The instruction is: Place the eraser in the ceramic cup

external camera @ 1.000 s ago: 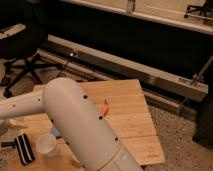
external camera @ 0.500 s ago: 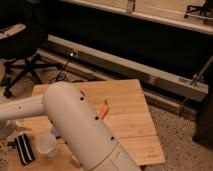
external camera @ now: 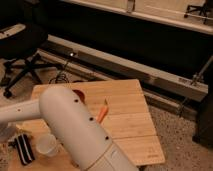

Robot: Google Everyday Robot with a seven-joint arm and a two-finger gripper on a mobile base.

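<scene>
The eraser [external camera: 23,148], a flat black block with white stripes, lies on the wooden table [external camera: 130,125] near its front left corner. The small white ceramic cup [external camera: 46,145] stands upright just right of it, a small gap between them. My white arm [external camera: 75,125] fills the foreground and reaches out to the left edge of the view. The gripper [external camera: 7,133] hangs at the far left, just above and left of the eraser and partly cut off by the frame. Nothing shows inside the cup.
A red-orange bowl [external camera: 79,94] is half hidden behind my arm near the table's back edge. An orange stick-like object [external camera: 102,111] lies to its right. An office chair [external camera: 22,55] stands on the floor at the left. A long metal rail [external camera: 150,75] runs behind the table.
My forearm has sunk a little toward the table at the left edge. The eraser and the cup have not moved.
</scene>
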